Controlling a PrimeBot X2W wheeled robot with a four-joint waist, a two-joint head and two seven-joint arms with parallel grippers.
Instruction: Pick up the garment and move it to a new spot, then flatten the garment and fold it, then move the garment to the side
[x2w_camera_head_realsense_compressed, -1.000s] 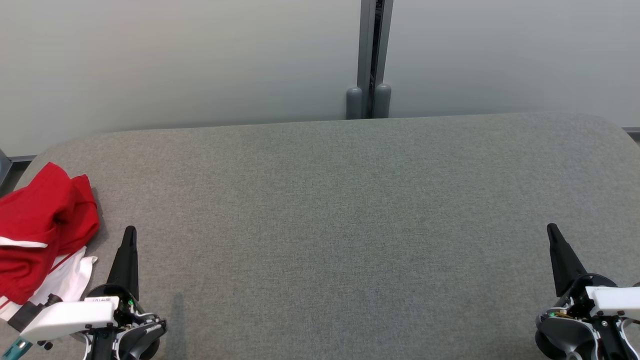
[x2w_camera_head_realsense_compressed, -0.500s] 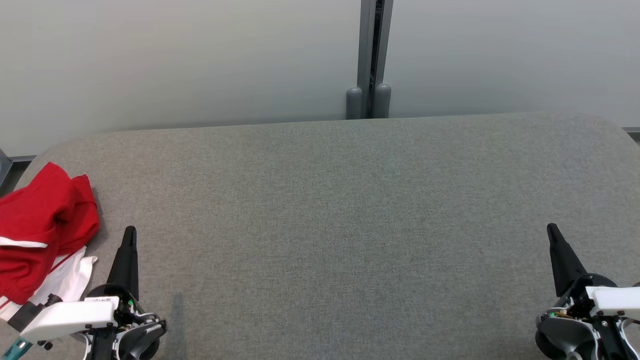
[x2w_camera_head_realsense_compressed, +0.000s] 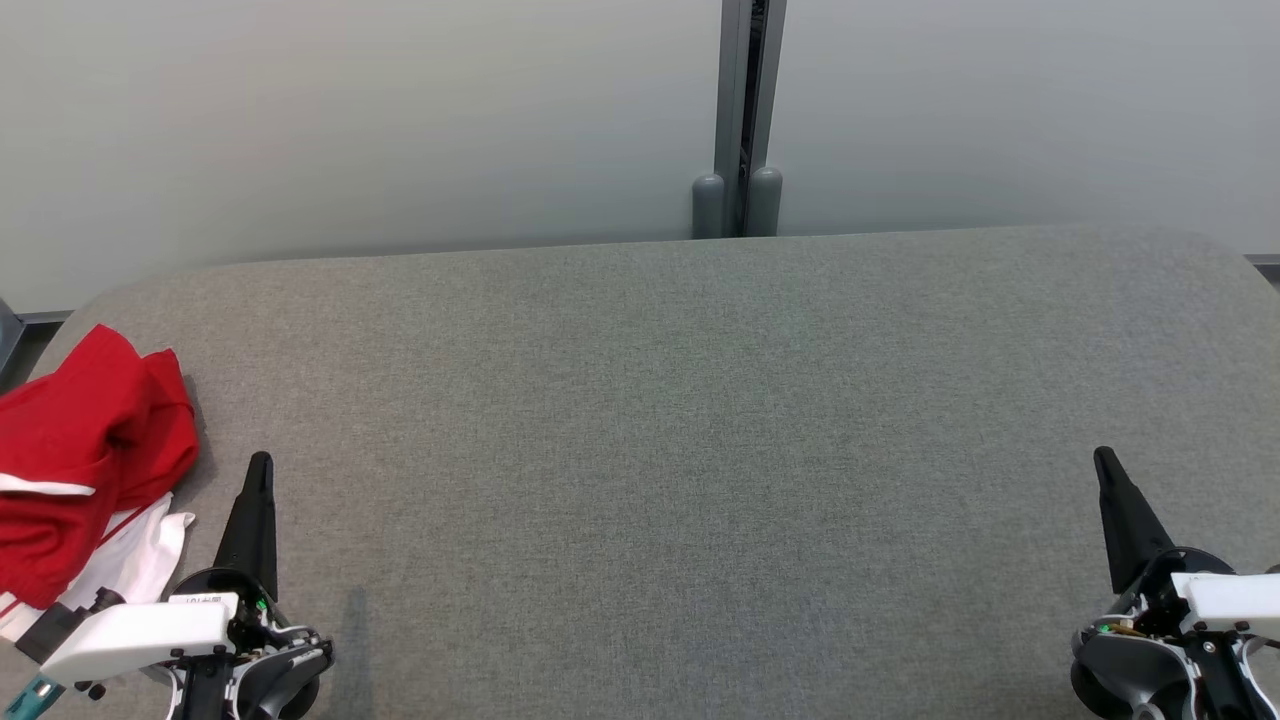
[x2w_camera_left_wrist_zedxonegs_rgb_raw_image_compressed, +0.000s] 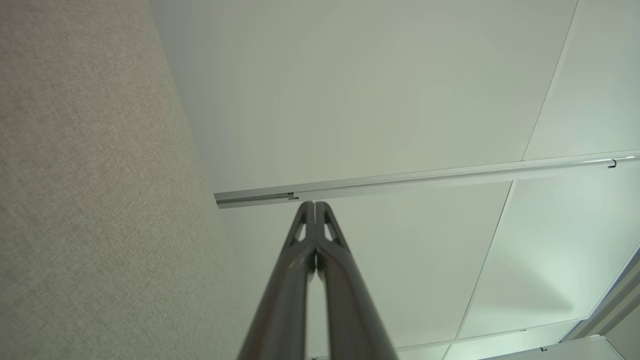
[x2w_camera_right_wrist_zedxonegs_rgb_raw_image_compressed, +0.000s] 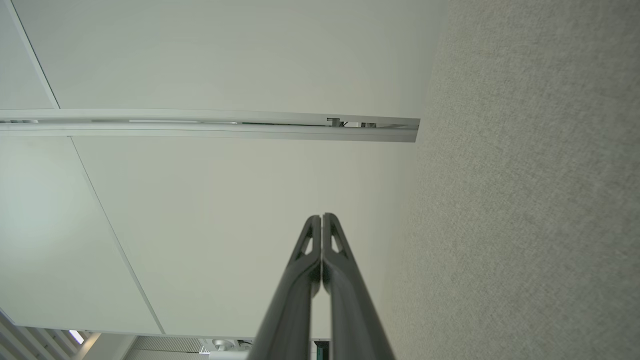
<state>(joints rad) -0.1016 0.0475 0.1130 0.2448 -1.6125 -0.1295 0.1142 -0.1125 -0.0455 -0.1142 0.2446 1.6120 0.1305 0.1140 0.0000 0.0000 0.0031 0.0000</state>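
Soft, even indoor light; crisp head view, wide-angle wrist views.

From the head camera the grey fabric-covered bench (x2w_camera_head_realsense_compressed: 640, 450) is evenly and brightly lit, its weave sharp across the middle. The crumpled red and white garment (x2w_camera_head_realsense_compressed: 90, 450) throws a soft, faint shadow along its right edge, and a dim narrow shadow streak lies just right of the left hand (x2w_camera_head_realsense_compressed: 258, 470). The pale grey wall panels (x2w_camera_head_realsense_compressed: 350, 120) carry a smooth, mild gradient of tone. In the left wrist view the dark fingers (x2w_camera_left_wrist_zedxonegs_rgb_raw_image_compressed: 285, 300) blur near the bottom edge, the bench weave looks soft, and a brighter greenish patch glows at lower right. In the right wrist view the silver wall rail (x2w_camera_right_wrist_zedxonegs_rgb_raw_image_compressed: 200, 125) bows slightly, and light pools at the left.
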